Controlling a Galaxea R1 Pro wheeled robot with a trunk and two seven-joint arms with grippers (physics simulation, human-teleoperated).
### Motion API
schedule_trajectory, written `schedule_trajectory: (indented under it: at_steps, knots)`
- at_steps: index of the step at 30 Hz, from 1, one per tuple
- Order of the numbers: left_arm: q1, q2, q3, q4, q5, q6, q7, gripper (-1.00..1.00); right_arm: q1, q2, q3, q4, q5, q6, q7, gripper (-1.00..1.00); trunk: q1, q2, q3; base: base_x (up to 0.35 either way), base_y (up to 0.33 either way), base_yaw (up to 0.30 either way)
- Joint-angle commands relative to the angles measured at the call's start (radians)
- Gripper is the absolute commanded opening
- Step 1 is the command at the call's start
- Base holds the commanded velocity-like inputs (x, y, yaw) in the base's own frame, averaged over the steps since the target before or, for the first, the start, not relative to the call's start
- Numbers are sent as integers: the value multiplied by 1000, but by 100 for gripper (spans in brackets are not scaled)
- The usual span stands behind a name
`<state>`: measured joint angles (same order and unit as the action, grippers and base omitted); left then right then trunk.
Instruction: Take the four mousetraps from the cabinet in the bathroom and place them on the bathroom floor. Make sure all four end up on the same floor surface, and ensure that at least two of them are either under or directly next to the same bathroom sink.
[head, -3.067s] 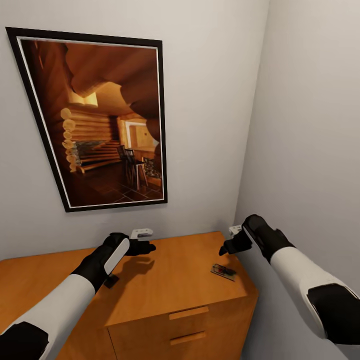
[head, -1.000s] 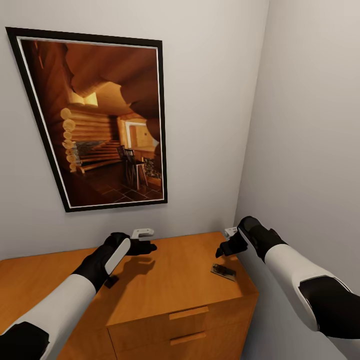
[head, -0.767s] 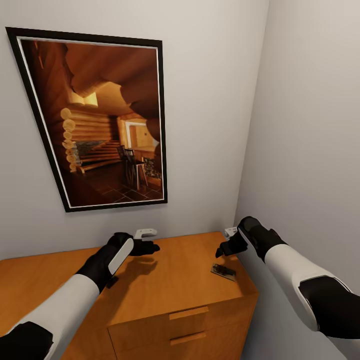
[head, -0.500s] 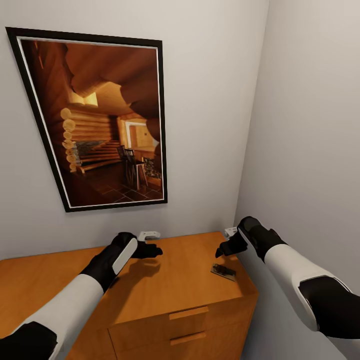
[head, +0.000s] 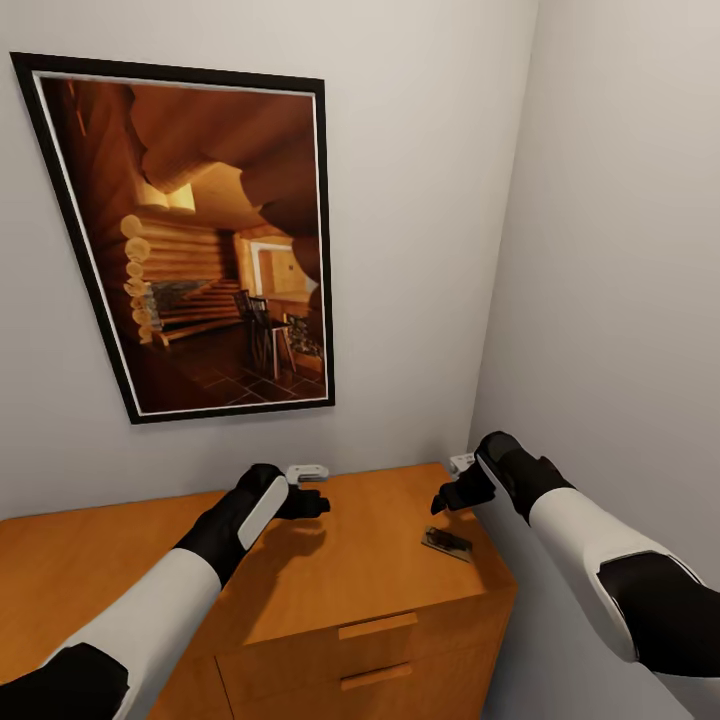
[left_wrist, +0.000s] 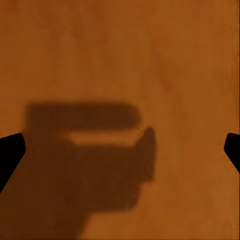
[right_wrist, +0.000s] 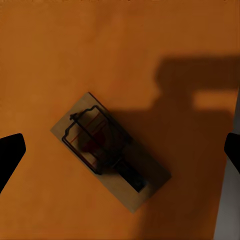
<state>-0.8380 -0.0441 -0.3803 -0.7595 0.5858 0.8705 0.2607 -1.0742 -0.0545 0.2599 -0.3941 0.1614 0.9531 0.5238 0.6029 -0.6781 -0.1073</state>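
Note:
One mousetrap (head: 446, 543), a small tan board with dark wire and a red mark, lies flat on top of the orange-brown cabinet (head: 380, 590) near its right end. My right gripper (head: 450, 498) hovers just above it, open and empty. In the right wrist view the mousetrap (right_wrist: 107, 150) sits between the two spread fingertips (right_wrist: 10, 152). My left gripper (head: 312, 502) hangs open over bare cabinet top further left. The left wrist view has only wood (left_wrist: 120, 60) and the gripper's shadow beneath it. The bathroom floor and sink are out of view.
A large framed picture (head: 190, 240) hangs on the wall behind the cabinet. The right side wall (head: 620, 300) stands close to the cabinet's right end and my right arm. Two drawer fronts with slim handles (head: 377, 627) face me.
My left arm has slid to the right along the cabinet top. The right arm drew slightly left earlier and has held still over the mousetrap for the last second.

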Motion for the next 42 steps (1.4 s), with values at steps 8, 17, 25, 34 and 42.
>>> schedule_trajectory:
  at_steps: [8, 17, 25, 34, 42]
  knots:
    - [-1, -21, -3, -4, 12, 1, 12, 100, -1, 0, 3, -6, 10, -2, 10, 100, 31, -58, -27, 0, 0, 0]
    - [-1, -23, -4, -31, 11, 1, 12, 100, -1, 1, 3, -7, 11, -4, 10, 100, 31, -58, -27, 0, 0, 0]
    - [-1, -22, -5, -36, 9, 1, 12, 100, -1, 3, 5, -5, 11, -7, 10, 100, 58, -107, -49, 0, 0, 0]
    - [-1, -20, -6, -38, 9, 1, 12, 100, -1, 14, 9, 2, 11, -12, 10, 100, 77, -142, -65, 0, 0, 0]
    - [-1, -21, -5, -38, 8, 1, 12, 100, -1, 15, 11, 3, 10, -13, 11, 100, 77, -142, -65, 0, 0, 0]
